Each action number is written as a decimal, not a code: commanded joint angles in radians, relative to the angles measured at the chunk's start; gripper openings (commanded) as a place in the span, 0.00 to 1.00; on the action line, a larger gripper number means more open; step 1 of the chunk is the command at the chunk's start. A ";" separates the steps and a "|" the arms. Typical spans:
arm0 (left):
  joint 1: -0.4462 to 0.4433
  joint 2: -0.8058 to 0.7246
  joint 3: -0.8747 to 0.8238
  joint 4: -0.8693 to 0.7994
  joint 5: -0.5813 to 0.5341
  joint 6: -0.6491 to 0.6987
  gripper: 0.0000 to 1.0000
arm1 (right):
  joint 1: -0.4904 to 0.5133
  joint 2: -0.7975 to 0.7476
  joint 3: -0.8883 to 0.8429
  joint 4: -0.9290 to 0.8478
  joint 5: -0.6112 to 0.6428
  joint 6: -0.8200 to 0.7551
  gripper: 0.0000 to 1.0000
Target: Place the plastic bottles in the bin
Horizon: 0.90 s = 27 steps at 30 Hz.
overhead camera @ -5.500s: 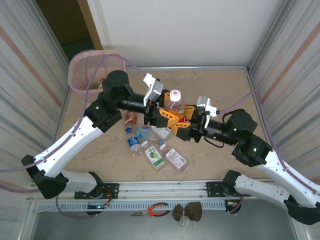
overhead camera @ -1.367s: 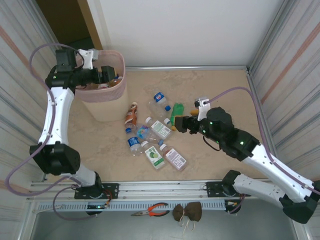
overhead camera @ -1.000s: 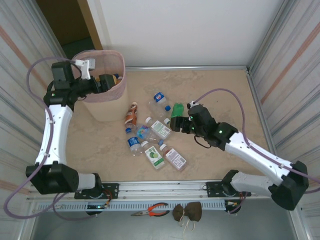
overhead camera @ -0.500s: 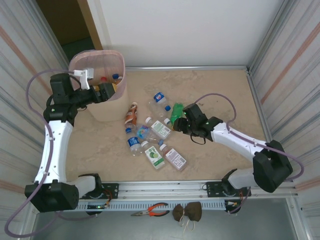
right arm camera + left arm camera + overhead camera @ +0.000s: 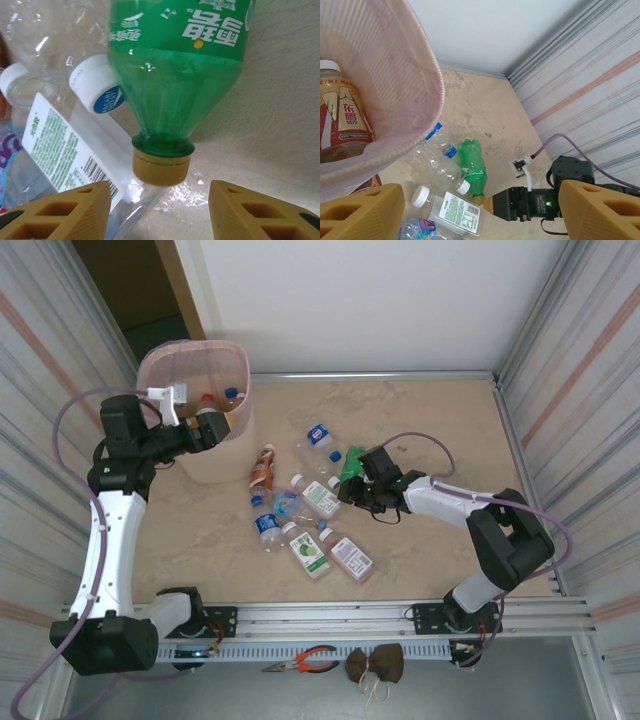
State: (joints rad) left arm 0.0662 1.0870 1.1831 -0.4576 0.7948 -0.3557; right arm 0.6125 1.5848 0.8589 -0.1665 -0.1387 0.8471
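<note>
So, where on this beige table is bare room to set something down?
Bare: far right of the table, between the white back wall and the right arm; also the near left, between the pale pink mesh bin and the front rail. Crowded: the middle, where the plastic bottles lie.

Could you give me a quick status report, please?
Left gripper open, empty, beside bin. Right gripper open, straddling green bottle at cap end. White-capped clear bottle lies against it.

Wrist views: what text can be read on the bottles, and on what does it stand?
"东鹏": red label of the white-capped plastic bottle in the pale pink mesh bin.
"POCARI SWEAT": white cap beside the green plastic bottle.
"雪碧": green bottle's inverted Chinese label.
White barcode label on a clear bottle: unreadable.
</note>
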 commanded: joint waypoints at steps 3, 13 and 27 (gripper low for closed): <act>0.000 -0.026 0.004 0.005 0.028 -0.001 0.81 | -0.011 0.065 0.011 0.056 -0.014 0.035 0.50; -0.003 -0.019 0.000 0.009 0.032 -0.005 0.81 | -0.022 0.120 0.025 0.079 -0.019 0.032 0.41; -0.008 -0.016 -0.008 0.033 0.037 -0.021 0.81 | -0.032 0.062 0.014 0.044 0.003 0.003 0.31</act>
State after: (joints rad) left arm 0.0650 1.0870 1.1831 -0.4549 0.8047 -0.3649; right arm 0.5884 1.6890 0.8677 -0.0948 -0.1539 0.8627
